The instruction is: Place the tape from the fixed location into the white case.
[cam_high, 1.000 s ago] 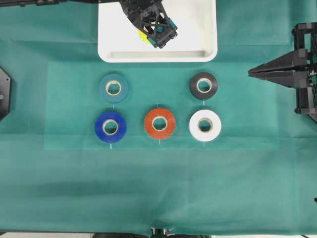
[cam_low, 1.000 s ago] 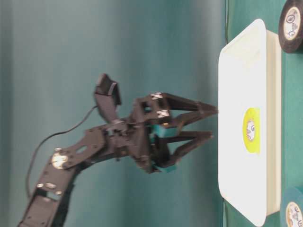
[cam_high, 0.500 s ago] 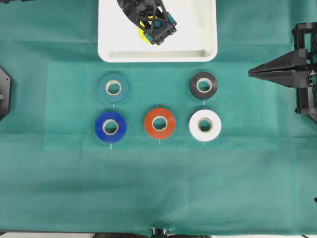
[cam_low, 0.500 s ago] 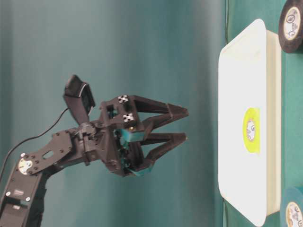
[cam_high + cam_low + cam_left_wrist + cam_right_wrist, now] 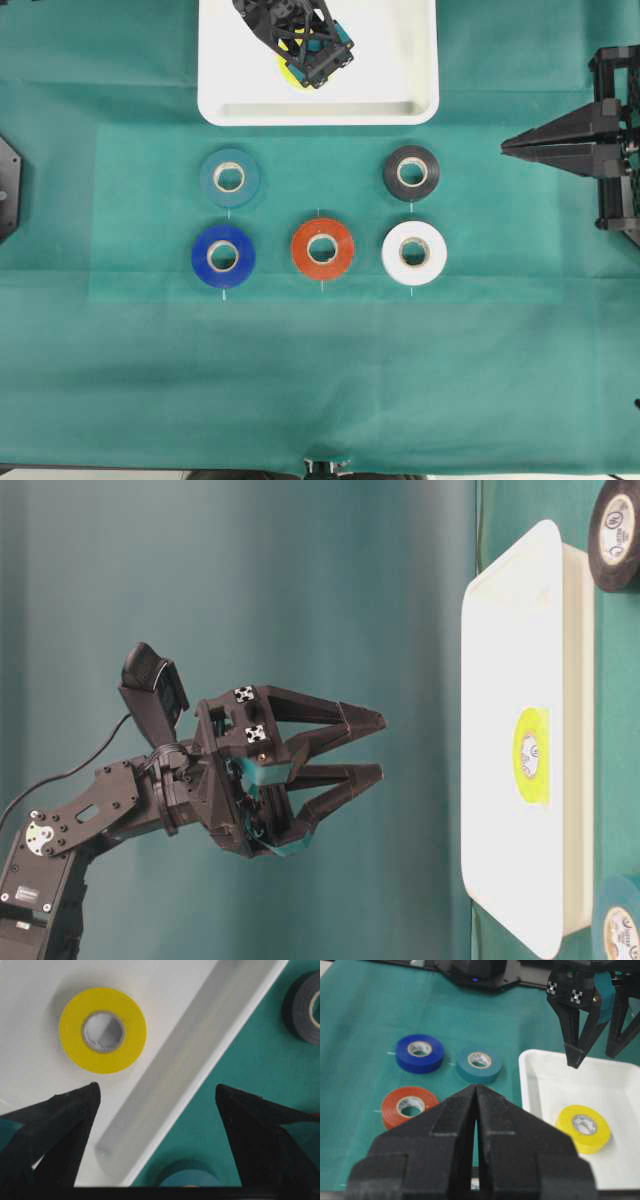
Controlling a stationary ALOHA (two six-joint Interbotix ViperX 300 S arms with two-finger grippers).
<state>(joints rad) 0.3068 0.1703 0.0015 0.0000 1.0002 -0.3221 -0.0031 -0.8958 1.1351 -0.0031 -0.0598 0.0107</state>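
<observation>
Raised left end effector (image 5: pixel 318 62) half-hiding tape (image 5: pixel 289 74).

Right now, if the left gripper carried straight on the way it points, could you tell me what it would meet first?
Most likely the white case. The left gripper hangs open above it, pointing down, with the case's raised rim between its fingertips. The tape lies flat just ahead of the fingers, probably off that line, though depth is unclear.
</observation>
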